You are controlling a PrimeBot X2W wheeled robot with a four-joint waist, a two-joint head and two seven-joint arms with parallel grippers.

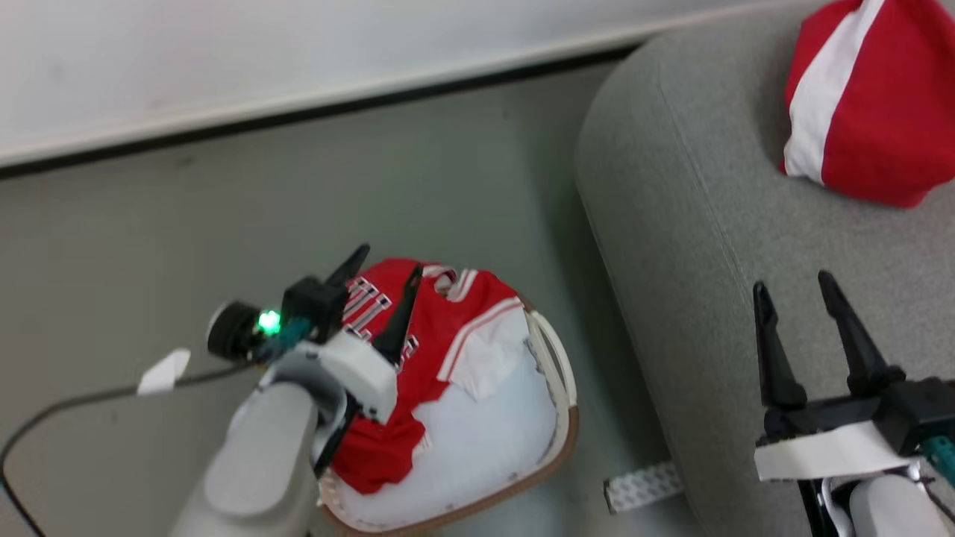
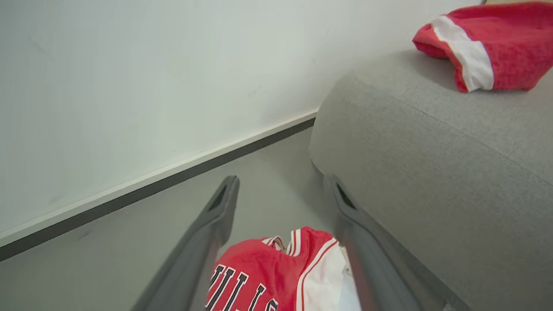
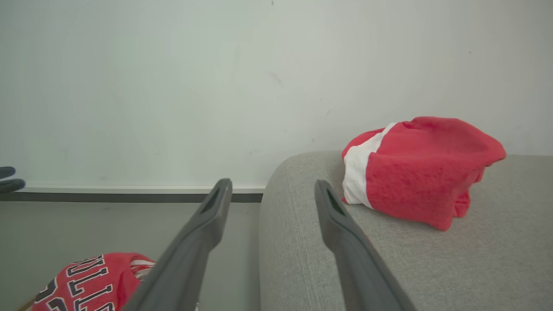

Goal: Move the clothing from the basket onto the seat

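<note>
A red jersey (image 1: 440, 328) with black-and-white letters and white trim lies heaped in the white basket (image 1: 556, 358) on the floor, over a pale white pad. My left gripper (image 1: 389, 265) is moving well above the jersey (image 2: 268, 276), fingers spread and nothing between them. A second red garment (image 1: 865, 97) with a white stripe rests on the grey sofa (image 1: 709, 246) near the rounded arm. My right gripper (image 1: 794, 287) stands open over the sofa's front part, holding nothing. The right wrist view shows that garment (image 3: 423, 168) ahead on the sofa (image 3: 432, 255) and the jersey (image 3: 90, 280) at lower left.
A white wall with a dark baseboard (image 1: 298, 112) runs behind the basket and sofa. Grey floor (image 1: 224, 209) lies between wall and basket. A black cable with a white tag (image 1: 164, 371) trails left of my left arm. A perforated white strip (image 1: 643, 486) lies by the sofa's base.
</note>
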